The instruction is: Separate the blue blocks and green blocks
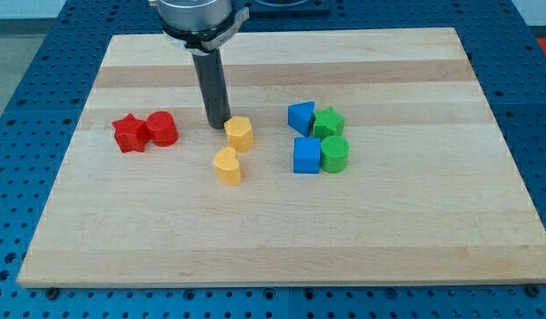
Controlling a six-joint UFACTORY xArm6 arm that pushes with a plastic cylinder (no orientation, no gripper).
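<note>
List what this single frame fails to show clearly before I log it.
- Arm above the rod: cut off by the view's top edge.
- My tip: whether it touches the upper yellow block at its right cannot be told.
- Blue blocks and green blocks: any gaps between the pairs are too small to judge.
- Far faces of all blocks: hidden by the blocks themselves.
</note>
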